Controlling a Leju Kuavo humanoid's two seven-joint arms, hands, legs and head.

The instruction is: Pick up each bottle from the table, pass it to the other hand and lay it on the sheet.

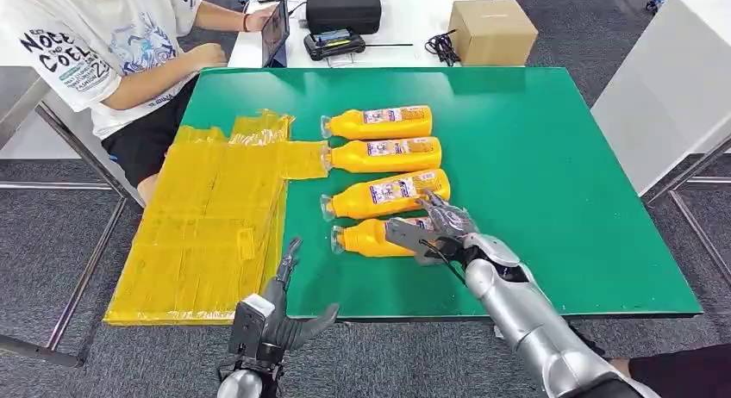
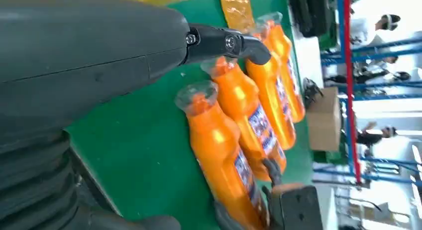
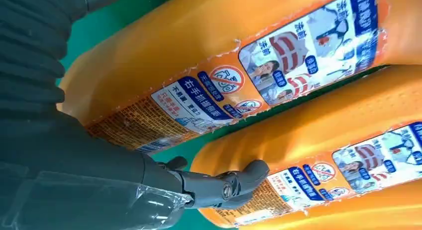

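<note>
Bottles (image 1: 377, 122): orange plastic, glossy, smooth, with clear caps; printed paper-like labels (image 3: 214, 93), edges slightly ragged. Table top (image 1: 552, 174): green, matt, even. Sheet (image 1: 207, 234): yellow translucent plastic film, shiny, wrinkled at the far edge. Right hand (image 1: 435, 230) and left hand (image 1: 280, 316): dark grey matt plastic, ribbed cover (image 2: 30, 180) rubbery-looking. Forearm (image 1: 526, 316): silver, metallic sheen. Box (image 1: 493, 32): brown cardboard, dull. Floor (image 1: 52, 243): grey carpet, rough.

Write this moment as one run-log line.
right hand: on nearest bottle | left hand: open, empty | sheet: bare
</note>
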